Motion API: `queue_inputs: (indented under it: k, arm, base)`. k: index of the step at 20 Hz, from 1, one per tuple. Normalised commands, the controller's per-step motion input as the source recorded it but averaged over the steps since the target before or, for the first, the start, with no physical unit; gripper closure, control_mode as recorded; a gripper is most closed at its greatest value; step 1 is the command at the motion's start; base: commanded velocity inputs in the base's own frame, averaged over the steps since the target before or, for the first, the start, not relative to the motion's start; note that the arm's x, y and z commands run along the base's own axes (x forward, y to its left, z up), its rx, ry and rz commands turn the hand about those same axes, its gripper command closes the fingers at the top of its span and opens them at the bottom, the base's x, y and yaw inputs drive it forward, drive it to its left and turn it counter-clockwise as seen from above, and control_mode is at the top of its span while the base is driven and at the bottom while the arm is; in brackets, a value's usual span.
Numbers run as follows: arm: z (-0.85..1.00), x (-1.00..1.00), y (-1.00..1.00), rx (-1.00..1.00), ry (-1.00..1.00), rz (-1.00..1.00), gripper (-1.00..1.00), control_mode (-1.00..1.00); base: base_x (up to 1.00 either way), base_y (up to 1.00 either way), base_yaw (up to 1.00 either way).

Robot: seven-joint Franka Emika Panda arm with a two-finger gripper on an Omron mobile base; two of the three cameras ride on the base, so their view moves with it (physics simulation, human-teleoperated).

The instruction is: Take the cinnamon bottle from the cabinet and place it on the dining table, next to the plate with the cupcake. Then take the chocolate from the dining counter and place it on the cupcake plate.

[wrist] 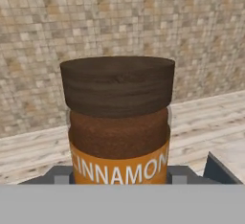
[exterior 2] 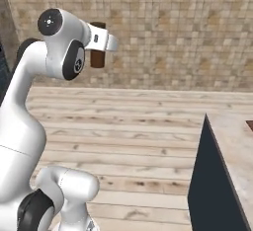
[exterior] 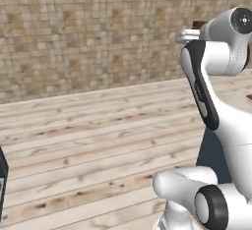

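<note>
Carrying the cinnamon bottle (wrist: 118, 122) upright, we are holding it aloft in the gripper (exterior 2: 99, 45), whose jaws are closed partway on the bottle's sides, cap (wrist: 117, 85) up and long axis vertical. We are seeing it high above the wooden floor (exterior: 93, 140), against the tiled wall (exterior 2: 173, 32). We are judging the dining table (exterior 2: 232, 141) to lie low and to the arm's right, its corner well apart from the bottle, so the carry calls for swinging rightward and down.

Even, bright rendered light, no glare, faint shadows, slightly soft, low-resolution textures
</note>
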Motion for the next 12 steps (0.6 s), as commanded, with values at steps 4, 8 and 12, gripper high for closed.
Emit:
queue_inputs:
  k: [4,8,12]
  arm:
    - [0.00,0.00,0.00,0.00,0.00,0.00,1.00,1.00]
    - [0.00,0.00,0.00,0.00,0.00,0.00,1.00,1.00]
    - [0.00,0.00,0.00,0.00,0.00,0.00,1.00,1.00]
  base:
    - [0.97,0.04,-0.40]
    - [0.98,0.28,-0.65]
    - [0.98,0.40,-0.69]
